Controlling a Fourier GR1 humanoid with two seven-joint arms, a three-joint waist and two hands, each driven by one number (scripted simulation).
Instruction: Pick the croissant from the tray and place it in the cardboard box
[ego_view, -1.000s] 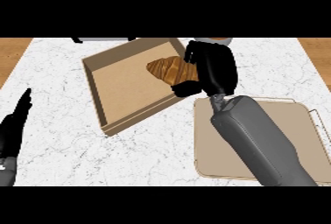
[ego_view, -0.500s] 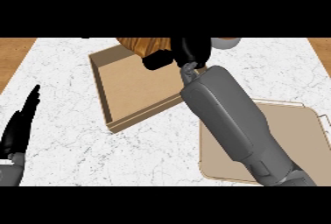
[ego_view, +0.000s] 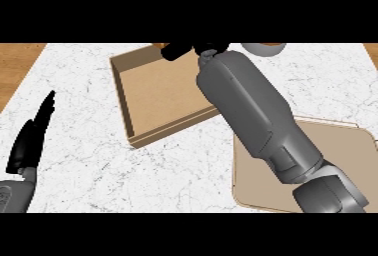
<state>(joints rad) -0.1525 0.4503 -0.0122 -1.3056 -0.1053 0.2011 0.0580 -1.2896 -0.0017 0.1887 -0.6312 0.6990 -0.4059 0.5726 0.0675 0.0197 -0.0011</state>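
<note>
1 white marbled counter (ego_view: 88, 165) fills the view. The right forearm (ego_view: 251, 115) is the next biggest thing, running from the lower right corner over the tray (ego_view: 347, 150) and the near corner of the cardboard box (ego_view: 159, 95). The box sits askew and open, its visible floor bare. The tan tray lies to the box's right. The left hand (ego_view: 29, 145) rests at the left edge, fingers straight and upright. The right hand (ego_view: 177, 50) is at the box's far rim, cut off by the view's top; its state cannot be told. The croissant is almost out of sight.
</note>
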